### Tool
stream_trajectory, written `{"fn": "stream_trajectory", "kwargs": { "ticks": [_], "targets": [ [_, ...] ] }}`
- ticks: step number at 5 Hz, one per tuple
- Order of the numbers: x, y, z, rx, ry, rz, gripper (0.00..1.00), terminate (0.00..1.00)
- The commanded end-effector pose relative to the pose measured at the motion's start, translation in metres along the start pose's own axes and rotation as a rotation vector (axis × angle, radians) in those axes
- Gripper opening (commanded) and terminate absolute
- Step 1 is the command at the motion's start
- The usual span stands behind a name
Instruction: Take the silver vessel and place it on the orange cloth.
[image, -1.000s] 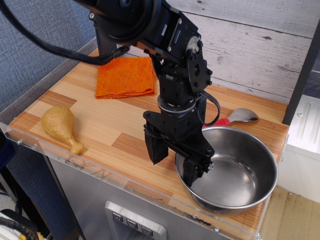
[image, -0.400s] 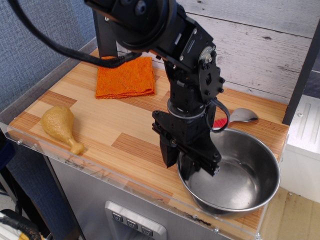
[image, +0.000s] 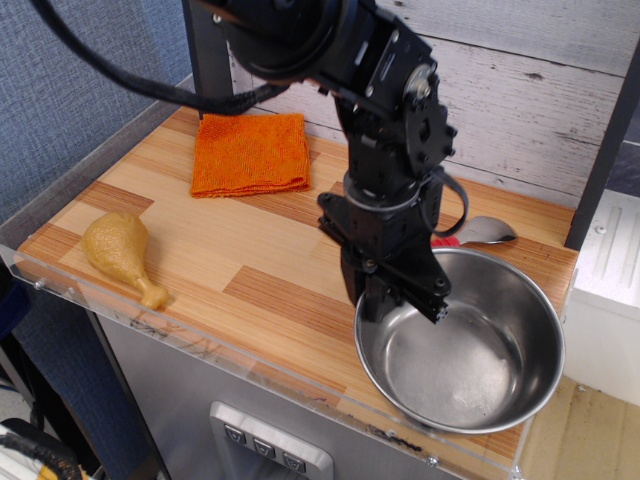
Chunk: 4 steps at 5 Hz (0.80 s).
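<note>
Gripper (image: 385, 292) clamped on bowl (image: 462, 345) rim, grasp step apparently done; next, lift and carry to cloth (image: 250, 153).

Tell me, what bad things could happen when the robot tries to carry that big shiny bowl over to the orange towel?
The gripper seems to pinch only the silver bowl's left rim, so the big bowl could tilt or slip out.

The bowl sits near the counter's front edge, so a slip there might send it off.

The orange cloth lies far across the counter, and it looks narrower than the bowl, so the bowl might land partly off it.
</note>
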<state>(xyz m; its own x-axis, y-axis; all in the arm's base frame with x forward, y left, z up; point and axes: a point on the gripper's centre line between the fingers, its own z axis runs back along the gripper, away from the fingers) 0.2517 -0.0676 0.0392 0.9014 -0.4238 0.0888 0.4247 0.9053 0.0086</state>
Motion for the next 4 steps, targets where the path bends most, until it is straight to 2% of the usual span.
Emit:
{"fn": "stream_trajectory", "kwargs": {
  "ticks": [1,3,4],
  "targets": [
    [0.013,0.008,0.054,-0.029,-0.082,-0.183,0.00,0.00],
    [0.016,0.040,0.099,0.000,-0.123,-0.182,0.00,0.00],
    [0.009,0.065,0.111,0.016,-0.140,-0.124,0.00,0.00]
  ]
}}
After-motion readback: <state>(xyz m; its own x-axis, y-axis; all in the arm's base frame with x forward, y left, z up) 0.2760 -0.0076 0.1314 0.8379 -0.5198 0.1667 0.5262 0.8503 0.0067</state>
